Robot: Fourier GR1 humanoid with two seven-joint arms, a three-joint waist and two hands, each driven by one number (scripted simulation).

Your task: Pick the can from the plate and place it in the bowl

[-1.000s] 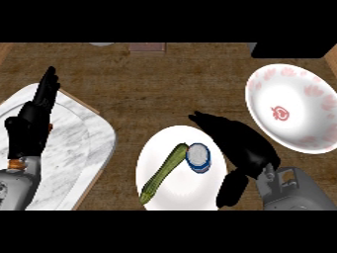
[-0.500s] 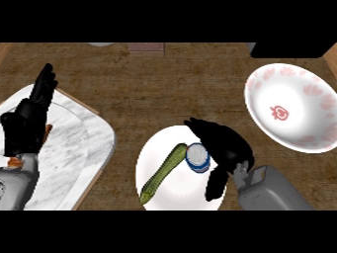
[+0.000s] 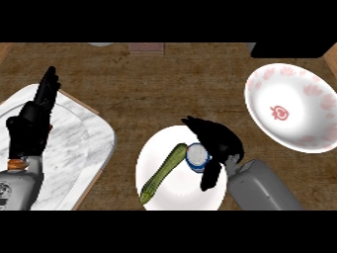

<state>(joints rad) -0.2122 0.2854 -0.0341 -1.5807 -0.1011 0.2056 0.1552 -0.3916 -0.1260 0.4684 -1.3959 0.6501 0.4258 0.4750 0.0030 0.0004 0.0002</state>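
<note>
One can (image 3: 197, 156) on our plate (image 3: 163, 148): right hand (image 3: 216, 138) has closed in (fingers still open beside it, unlifted); bowl (image 3: 302, 89) waits.

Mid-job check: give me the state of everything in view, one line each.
can: upright on the plate, not lifted
plate: holds can and green vegetable
green vegetable: lying left of can
bowl: nothing in it
right hand: open at can's right side
left hand: open, resting over marble tray
</note>
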